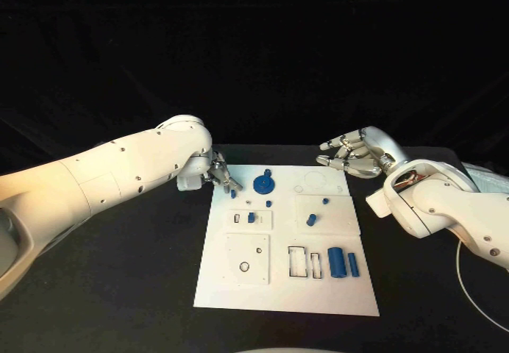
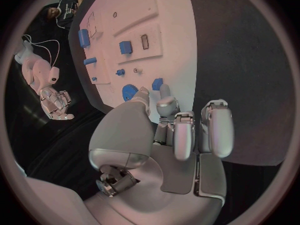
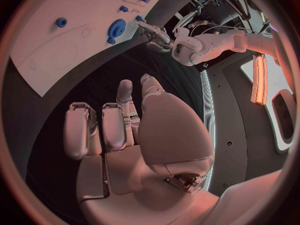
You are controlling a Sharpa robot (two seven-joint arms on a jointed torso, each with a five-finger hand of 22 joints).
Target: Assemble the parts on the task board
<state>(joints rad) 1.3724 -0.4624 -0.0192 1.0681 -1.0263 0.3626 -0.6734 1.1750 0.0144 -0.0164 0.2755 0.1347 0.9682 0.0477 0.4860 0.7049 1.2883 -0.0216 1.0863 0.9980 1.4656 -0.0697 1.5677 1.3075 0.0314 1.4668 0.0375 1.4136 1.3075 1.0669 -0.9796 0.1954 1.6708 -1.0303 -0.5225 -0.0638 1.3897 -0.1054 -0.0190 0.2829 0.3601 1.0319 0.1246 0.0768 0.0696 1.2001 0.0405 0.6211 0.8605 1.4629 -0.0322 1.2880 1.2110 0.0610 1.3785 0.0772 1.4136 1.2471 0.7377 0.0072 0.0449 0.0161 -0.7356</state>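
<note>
Your silver left hand [image 1: 220, 176] hovering over a small blue part [image 1: 233, 193] at the white task board's [image 1: 286, 298] far corner, right hand [image 1: 353, 157] empty, fingers loosely apart above the black table [image 1: 127, 294]

board [image 1: 218, 290] near half: low parts only, open from above | far-left corner: left hand [image 1: 220, 176] over it, beside gear [image 1: 264, 181] | far-right edge: right hand [image 1: 353, 156] hovers just beyond

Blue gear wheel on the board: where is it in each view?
Head view: blue gear at the board's far edge, just right of the left hand.
Left wrist view: gear just past the left hand's fingertips.
Right wrist view: gear near the board's edge.
Shared landmark: the white board.
</note>
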